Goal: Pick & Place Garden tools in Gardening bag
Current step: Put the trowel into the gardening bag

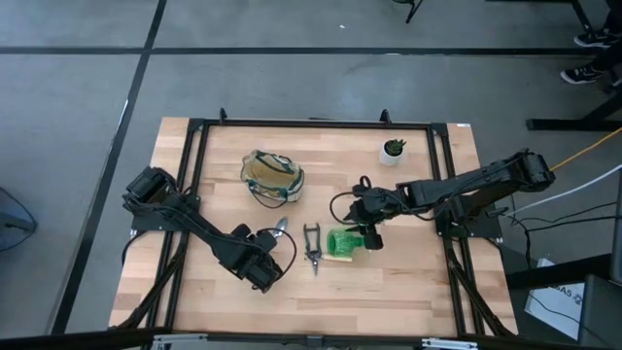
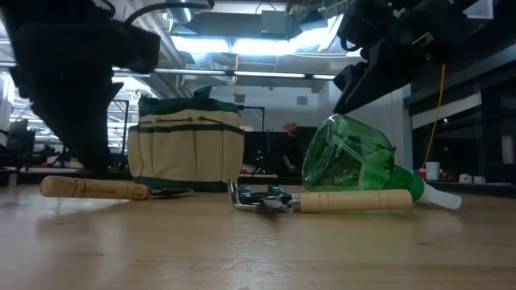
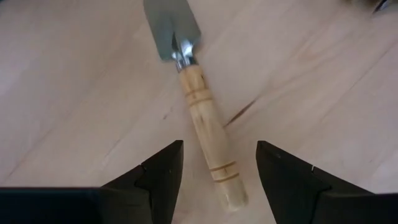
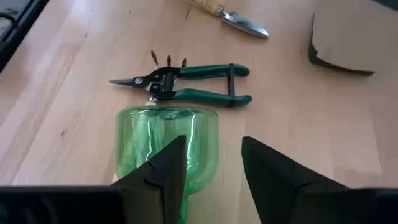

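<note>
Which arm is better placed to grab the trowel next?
Left. The left gripper hovers open over the trowel, its wooden handle lying between the fingers. The right gripper is open above the green spray bottle, farther from the trowel.

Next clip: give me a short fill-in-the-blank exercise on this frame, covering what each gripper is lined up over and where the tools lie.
1. The left gripper, jaws open, hangs over the wooden handle of the ____.
2. The right gripper, jaws open, hangs over the green ____, which lies on its side.
3. The pruning shears lie on the ____, not in the gardening bag.
4. The small plant stands in a ____ pot.

Missing words: trowel; spray bottle; table; white
</note>
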### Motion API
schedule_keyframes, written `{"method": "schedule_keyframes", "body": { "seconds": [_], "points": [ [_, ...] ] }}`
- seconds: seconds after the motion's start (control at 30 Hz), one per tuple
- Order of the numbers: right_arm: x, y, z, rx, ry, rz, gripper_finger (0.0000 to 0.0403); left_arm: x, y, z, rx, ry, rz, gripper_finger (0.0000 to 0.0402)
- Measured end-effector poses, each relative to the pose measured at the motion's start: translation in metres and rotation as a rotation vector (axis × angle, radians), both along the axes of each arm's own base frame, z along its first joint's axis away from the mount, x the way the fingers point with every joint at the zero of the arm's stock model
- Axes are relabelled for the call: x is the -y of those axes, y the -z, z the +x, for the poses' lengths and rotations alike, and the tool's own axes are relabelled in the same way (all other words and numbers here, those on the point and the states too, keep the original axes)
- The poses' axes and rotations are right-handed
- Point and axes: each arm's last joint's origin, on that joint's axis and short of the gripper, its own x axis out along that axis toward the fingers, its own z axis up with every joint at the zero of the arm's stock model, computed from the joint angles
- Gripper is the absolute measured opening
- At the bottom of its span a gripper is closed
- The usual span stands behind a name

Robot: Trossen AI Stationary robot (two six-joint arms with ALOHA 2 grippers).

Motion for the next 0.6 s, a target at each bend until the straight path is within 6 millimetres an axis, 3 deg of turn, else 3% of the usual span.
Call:
{"method": "schedule_keyframes", "body": {
  "seconds": [0.27, 0.6],
  "points": [
    [0.000, 0.000, 0.000, 0.000, -0.004, -0.004, 0.0158, 0.003, 0.021, 0.003, -0.063, 0.000, 0.014, 0.0200],
    [0.000, 0.000, 0.000, 0.000, -0.004, -0.005, 0.0158, 0.004, 0.023, 0.006, -0.044, 0.000, 0.013, 0.0195]
  ]
}}
